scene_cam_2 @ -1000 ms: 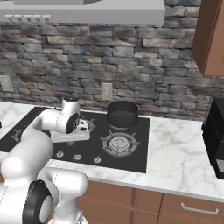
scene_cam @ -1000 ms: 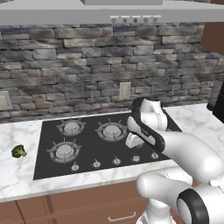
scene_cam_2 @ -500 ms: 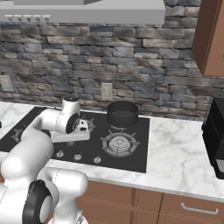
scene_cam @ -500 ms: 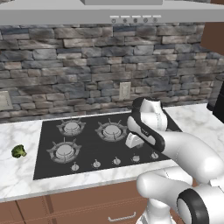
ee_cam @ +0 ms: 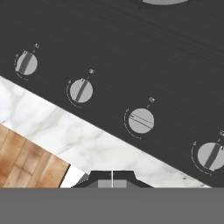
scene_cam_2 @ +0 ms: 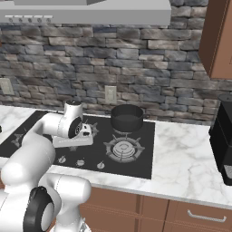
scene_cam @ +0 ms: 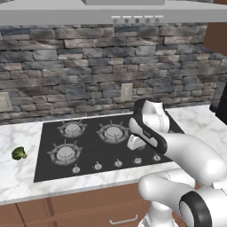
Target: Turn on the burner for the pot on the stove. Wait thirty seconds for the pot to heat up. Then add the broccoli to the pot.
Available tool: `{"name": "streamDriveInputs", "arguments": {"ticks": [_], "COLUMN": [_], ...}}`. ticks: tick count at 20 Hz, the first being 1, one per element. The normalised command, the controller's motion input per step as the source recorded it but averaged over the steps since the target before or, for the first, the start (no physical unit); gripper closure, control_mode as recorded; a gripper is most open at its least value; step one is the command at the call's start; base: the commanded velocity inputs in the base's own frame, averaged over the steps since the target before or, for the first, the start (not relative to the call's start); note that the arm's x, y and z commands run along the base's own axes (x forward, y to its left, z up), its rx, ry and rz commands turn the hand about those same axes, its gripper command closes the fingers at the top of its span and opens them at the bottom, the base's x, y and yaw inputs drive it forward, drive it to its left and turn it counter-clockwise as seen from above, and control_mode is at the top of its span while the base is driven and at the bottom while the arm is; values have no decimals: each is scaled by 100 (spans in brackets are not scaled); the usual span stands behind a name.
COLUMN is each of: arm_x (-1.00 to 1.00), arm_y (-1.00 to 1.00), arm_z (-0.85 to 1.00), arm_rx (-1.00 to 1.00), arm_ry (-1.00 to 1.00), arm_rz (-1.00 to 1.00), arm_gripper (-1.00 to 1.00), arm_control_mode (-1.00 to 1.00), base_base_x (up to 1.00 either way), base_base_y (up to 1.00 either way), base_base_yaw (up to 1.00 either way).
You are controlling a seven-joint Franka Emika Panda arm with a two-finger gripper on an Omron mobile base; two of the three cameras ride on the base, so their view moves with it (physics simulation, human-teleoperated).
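The dark pot (scene_cam_2: pixel 127 118) stands on the back right burner of the black stove (scene_cam_2: pixel 140 154); in the left base view the arm hides it. The broccoli (scene_cam: pixel 18 153) lies on the marble counter left of the stove (scene_cam: pixel 48 166). My gripper (scene_cam: pixel 135 146) hangs a little above the front row of knobs, right of the middle, and it is shut on nothing (ee_cam: pixel 112 178). The hand view looks down on several knobs. One knob (ee_cam: pixel 141 120) just ahead of the fingertips has its bar turned differently from its neighbour (ee_cam: pixel 81 90).
A black appliance (scene_cam_2: pixel 224 136) stands on the counter at the far right. Marble counter (scene_cam_2: pixel 181 158) runs to the right of the stove. The stone wall with an outlet (scene_cam: pixel 127 92) lies behind, and a range hood (scene_cam: pixel 133 13) hangs above.
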Motion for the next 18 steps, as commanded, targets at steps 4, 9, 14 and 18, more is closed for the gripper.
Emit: {"name": "streamDriveInputs", "arguments": {"ticks": [4, 9, 14, 18], "arm_x": [0, 0, 0, 0], "arm_y": [0, 0, 0, 0], "arm_z": [0, 0, 0, 0], "arm_rx": [0, 0, 0, 0], "arm_ry": [0, 0, 0, 0], "arm_rz": [0, 0, 0, 0], "arm_gripper": [100, 100, 100, 100], "arm_control_mode": [-100, -100, -100, -100], "base_base_x": [0, 0, 0, 0], "base_base_y": [0, 0, 0, 0], "base_base_yaw": [0, 0, 0, 0]}}
